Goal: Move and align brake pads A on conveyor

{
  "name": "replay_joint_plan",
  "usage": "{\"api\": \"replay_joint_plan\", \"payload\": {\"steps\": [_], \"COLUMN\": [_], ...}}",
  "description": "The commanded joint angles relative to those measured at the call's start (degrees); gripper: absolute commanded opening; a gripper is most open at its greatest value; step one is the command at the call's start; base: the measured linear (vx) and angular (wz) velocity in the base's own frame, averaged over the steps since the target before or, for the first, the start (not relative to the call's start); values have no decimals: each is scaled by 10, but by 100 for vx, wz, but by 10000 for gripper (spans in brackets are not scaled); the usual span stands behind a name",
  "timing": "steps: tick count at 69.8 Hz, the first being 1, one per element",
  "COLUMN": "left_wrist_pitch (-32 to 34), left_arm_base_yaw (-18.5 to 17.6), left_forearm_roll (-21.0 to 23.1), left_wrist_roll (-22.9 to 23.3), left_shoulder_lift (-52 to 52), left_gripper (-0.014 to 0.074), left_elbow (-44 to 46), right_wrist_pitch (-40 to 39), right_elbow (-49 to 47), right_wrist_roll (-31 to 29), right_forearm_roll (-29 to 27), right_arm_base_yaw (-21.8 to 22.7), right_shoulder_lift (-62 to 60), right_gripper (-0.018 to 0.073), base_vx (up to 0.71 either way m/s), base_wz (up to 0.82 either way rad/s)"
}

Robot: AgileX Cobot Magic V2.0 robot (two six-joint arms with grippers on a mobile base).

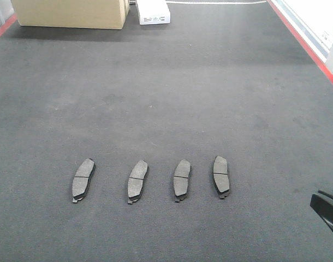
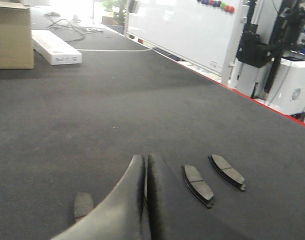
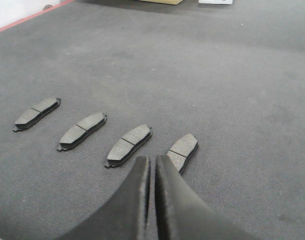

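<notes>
Several brake pads A lie in a side-by-side row on the conveyor, from the leftmost pad to the rightmost pad. All lie grey face up with the centre groove showing. In the left wrist view my left gripper is shut and holds nothing. It hovers high, short of the row, with two pads to its right and one pad partly hidden to its left. My right gripper is shut and empty, high above the belt, to the right of the rightmost pad. Its black tip shows at the lower right edge of the front view.
A cardboard box and a white box stand at the belt's far end. Red edge strips run along the sides. A whiteboard and black machinery stand beyond the belt's edge.
</notes>
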State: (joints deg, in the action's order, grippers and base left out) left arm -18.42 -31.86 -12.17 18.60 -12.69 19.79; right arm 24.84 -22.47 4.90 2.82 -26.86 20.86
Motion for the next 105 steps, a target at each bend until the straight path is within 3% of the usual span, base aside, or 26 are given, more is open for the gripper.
{"api": "replay_joint_plan", "payload": {"steps": [1,11,39,51,68,75,93,105], "left_wrist_pitch": [52,57,57,57,57,54,55,57], "left_arm_base_yaw": [-1,-1,-1,-1,3,41,224,310], "left_forearm_roll": [74,125,135,160,145,138,138,137], "left_wrist_roll": [-77,-132,-137,-171,-181,-186,-211,-210], "left_shoulder_lift": [-6,-6,-6,-6,0,24,121,143], "left_gripper": [-6,-6,-6,-6,-6,-6,-6,-6], "left_elbow": [14,14,14,14,14,12,-43,-86], "right_wrist_pitch": [-34,-33,-33,-33,-33,-33,-33,-32], "right_elbow": [-15,-15,-15,-15,-15,-15,-15,-15], "right_wrist_roll": [-5,-5,-5,-5,-5,-5,-5,-5], "right_forearm_roll": [3,3,3,3,3,3,3,3], "right_arm_base_yaw": [1,1,1,1,1,1,1,1], "right_shoulder_lift": [3,3,3,3,3,3,3,3], "right_gripper": [6,6,6,6,6,6,6,6], "base_vx": [0,0,0,0,0,0,0,0], "base_wz": [0,0,0,0,0,0,0,0]}}
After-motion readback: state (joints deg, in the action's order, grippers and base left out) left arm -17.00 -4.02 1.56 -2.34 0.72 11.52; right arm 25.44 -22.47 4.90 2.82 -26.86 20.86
